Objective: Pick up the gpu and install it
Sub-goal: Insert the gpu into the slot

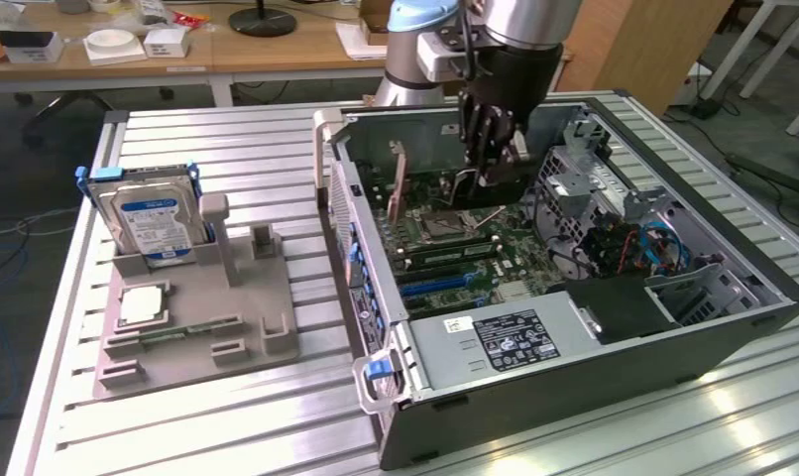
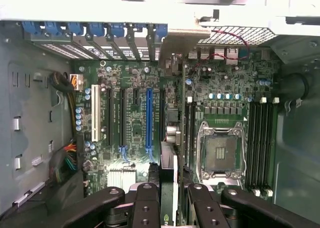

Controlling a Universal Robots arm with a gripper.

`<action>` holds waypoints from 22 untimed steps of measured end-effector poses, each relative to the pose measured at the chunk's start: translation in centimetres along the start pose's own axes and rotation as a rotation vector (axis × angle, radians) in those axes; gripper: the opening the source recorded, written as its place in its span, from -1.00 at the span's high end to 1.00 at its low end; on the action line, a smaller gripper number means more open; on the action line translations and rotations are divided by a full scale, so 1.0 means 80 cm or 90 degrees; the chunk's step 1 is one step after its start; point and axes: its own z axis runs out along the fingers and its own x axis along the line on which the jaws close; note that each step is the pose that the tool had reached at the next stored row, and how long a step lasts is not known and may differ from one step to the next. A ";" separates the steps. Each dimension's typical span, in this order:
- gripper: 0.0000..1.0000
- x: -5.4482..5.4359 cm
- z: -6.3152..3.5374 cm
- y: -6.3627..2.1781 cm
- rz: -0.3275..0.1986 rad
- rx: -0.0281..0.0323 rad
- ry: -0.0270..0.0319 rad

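Note:
My gripper [image 1: 487,177] reaches down into the open computer case [image 1: 717,327], over the motherboard [image 1: 459,253]. It is shut on the gpu [image 1: 497,190], a dark card hanging under the fingers. In the wrist view the gpu [image 2: 169,160] shows edge-on between the two black fingers [image 2: 146,208]. It runs toward the case's rear wall, and its silvery bracket [image 2: 186,35] is up by the slot openings. The card hangs just beside the long blue expansion slot [image 2: 148,120]. I cannot tell whether its lower edge touches a slot.
A grey fixture [image 1: 194,327] on the exterior view's left holds a silver hard drive [image 1: 155,220], a processor chip [image 1: 142,305] and a green memory stick [image 1: 174,330]. Inside the case are the empty processor socket [image 2: 220,150], memory slots [image 2: 260,143], the power supply [image 1: 499,339] and loose cables [image 1: 651,248].

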 end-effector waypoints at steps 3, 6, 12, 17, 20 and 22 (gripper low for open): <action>0.47 0.001 0.002 0.000 0.000 0.0000 0.0000; 0.47 0.002 0.004 0.001 0.000 0.0000 0.0000; 0.47 0.004 0.005 0.001 0.000 0.0002 0.0001; 0.47 0.007 0.006 0.001 0.000 0.0007 0.0000; 0.47 0.008 0.006 0.001 0.000 0.0009 -0.0003; 0.47 0.008 0.008 0.001 0.000 0.0009 -0.0008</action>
